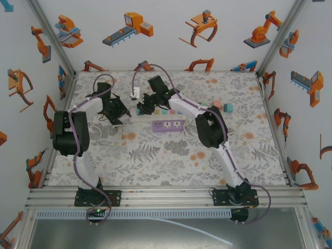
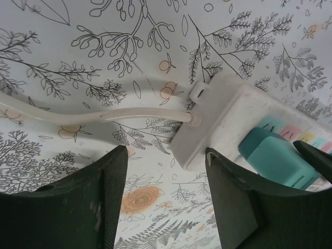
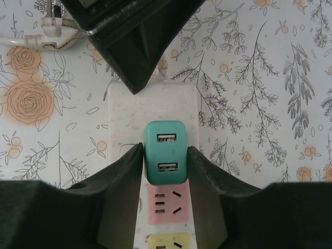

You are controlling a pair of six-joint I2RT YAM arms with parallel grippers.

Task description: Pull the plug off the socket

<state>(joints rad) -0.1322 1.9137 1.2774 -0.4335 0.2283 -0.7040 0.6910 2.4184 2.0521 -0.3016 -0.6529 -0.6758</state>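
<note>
**Gripping the teal USB charger plug (image 3: pixel 165 150) near the strip's end**

In the right wrist view, the right gripper (image 3: pixel 165 153) has its fingers (image 3: pixel 129 176) pressed against the plug's two sides, closed down to the plug's width. The plug is seated in the white power strip (image 3: pixel 122 114) with its two USB ports facing the camera. Behind it, toward the wrist, come a pink socket (image 3: pixel 166 205) and then a yellow socket (image 3: pixel 165 243). Ahead of the fingertips there is a short bare stretch of strip, then its end.

The left wrist view shows that end from the other side. A cream cable (image 2: pixel 104 114) leaves the end wall and runs off to the left. The left gripper (image 2: pixel 165 153) stands wide open with nothing in it, and the strip's corner lies between its fingers (image 2: pixel 78 207). Whether the right-hand finger touches the strip cannot be told.

Ahead and to the left of the right gripper, a loose white plug (image 3: pixel 52 26) lies on the floral table (image 3: pixel 270 104).

From above, the two grippers meet closely over the strip's end. A second teal plug (image 1: pixel 228 108) lies well off to the right gripper's right. A purple power strip lies right beside the white strip, and the printed walls (image 1: pixel 171 31) stand well apart from both grippers.
</note>
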